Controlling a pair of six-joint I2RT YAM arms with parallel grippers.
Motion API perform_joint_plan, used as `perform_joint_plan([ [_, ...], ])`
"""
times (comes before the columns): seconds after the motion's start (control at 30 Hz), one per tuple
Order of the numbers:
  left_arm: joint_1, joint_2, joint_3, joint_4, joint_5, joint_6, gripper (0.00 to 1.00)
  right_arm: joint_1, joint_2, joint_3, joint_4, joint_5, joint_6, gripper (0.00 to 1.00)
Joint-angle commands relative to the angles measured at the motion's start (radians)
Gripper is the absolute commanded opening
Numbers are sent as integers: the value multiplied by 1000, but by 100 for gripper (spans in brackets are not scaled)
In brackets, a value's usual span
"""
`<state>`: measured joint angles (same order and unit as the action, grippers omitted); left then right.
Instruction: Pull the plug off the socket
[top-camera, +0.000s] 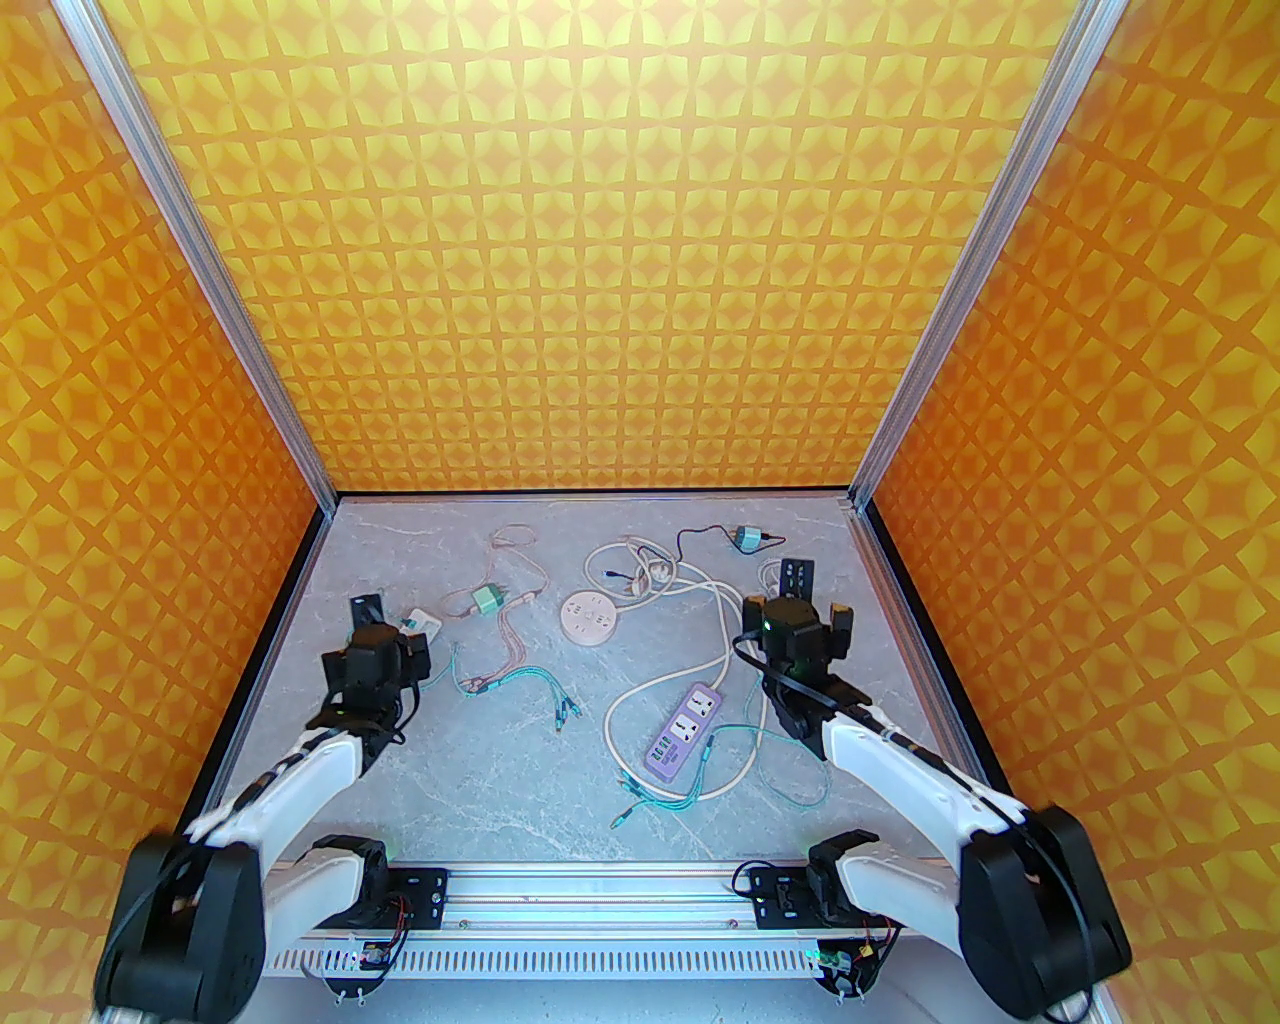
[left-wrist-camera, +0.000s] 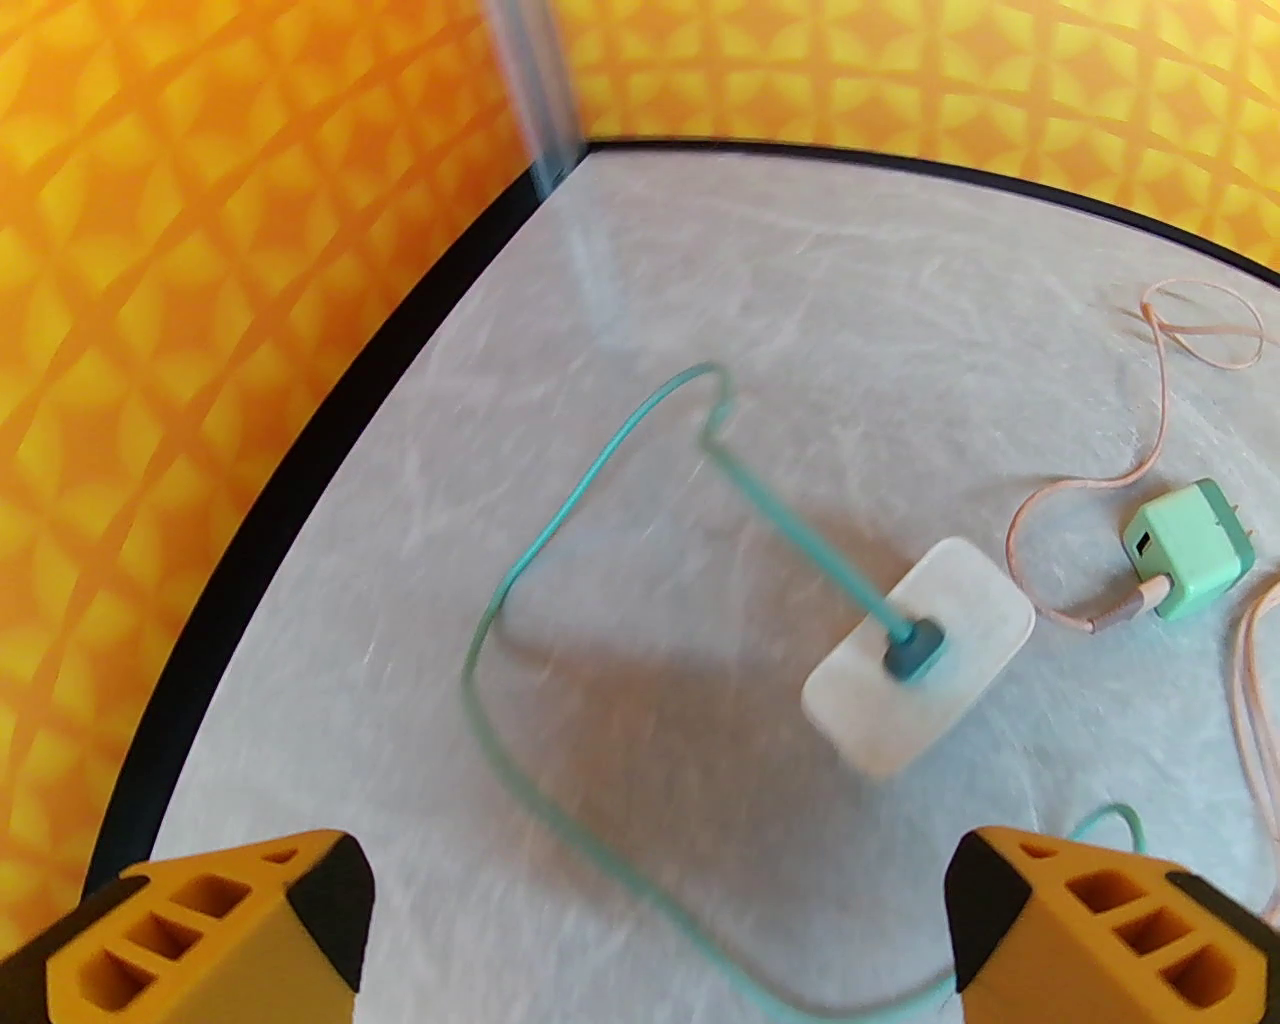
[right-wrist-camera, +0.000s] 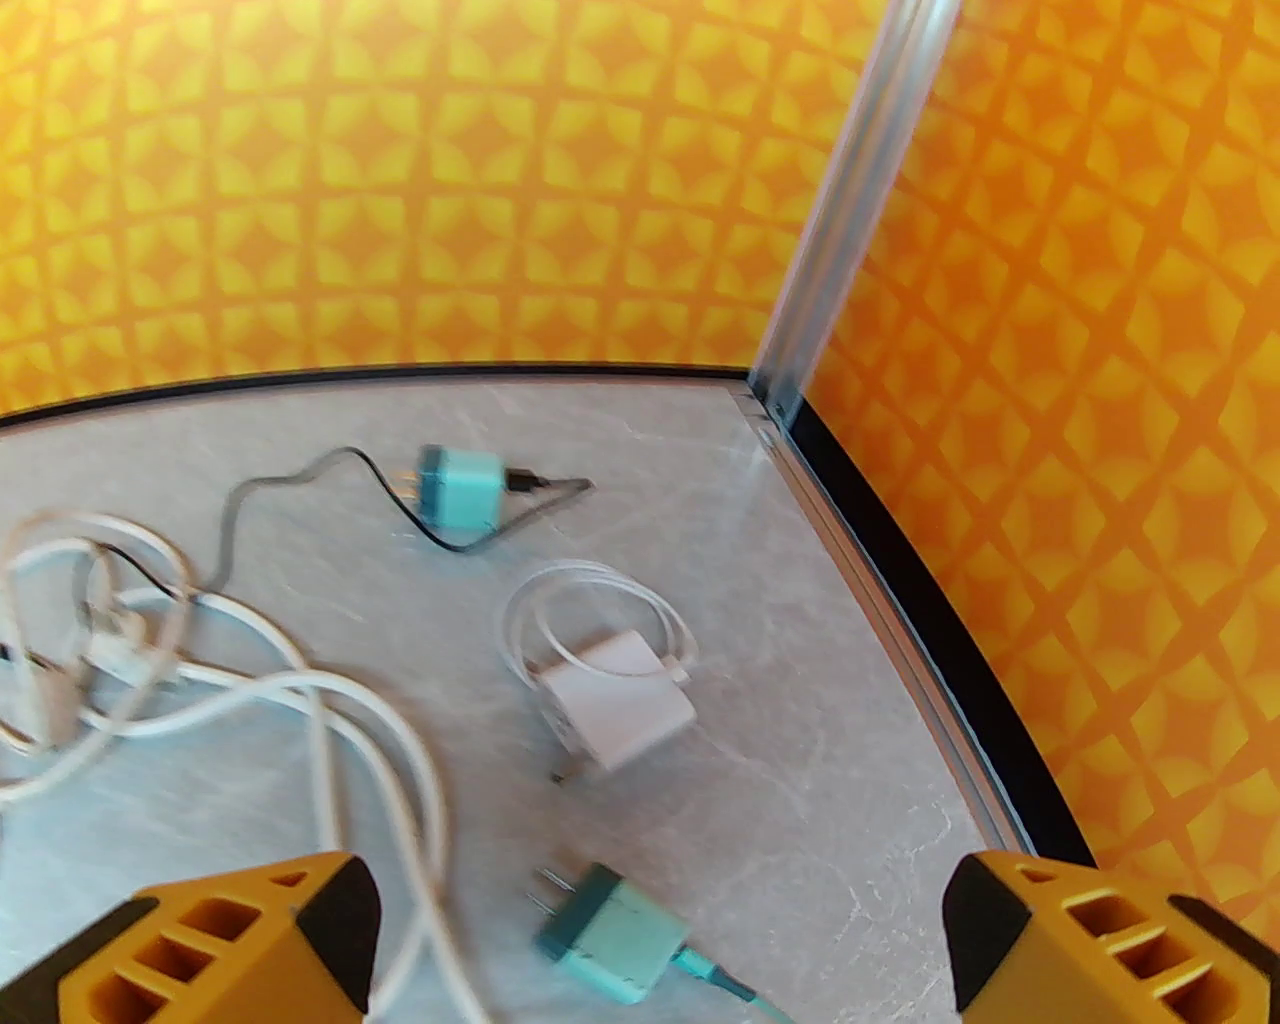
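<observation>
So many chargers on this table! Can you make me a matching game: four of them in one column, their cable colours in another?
Things:
1. green charger
2. pale blue charger by the far wall
3. white charger
4. flat white socket block

Cables:
A. teal cable
B. black cable
C. pink cable
D. white coiled cable

Pairs: 1-C, 2-B, 3-D, 4-A
</observation>
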<state>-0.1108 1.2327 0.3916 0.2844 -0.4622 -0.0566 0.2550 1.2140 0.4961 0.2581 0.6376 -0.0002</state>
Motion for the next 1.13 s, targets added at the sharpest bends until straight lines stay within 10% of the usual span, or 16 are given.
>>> perform_joint_plan([
  [0.0,6,117,-2,359,43,146,99,-32,47,-86,255,-73,-51,99],
  [0.23,37,246,-52,638,173,132,99,-137,99,-157,477,-285,21,98],
  [0.4,85,340,-90,807,229,105,99,-162,363,-270,989,-401,-12,99],
  [0.53,96,326,-40,683,212,73,99,-161,278,-134,595,-340,35,99],
  [1.1,100,321,-36,670,213,69,99,-154,302,-105,580,-435,-20,99],
])
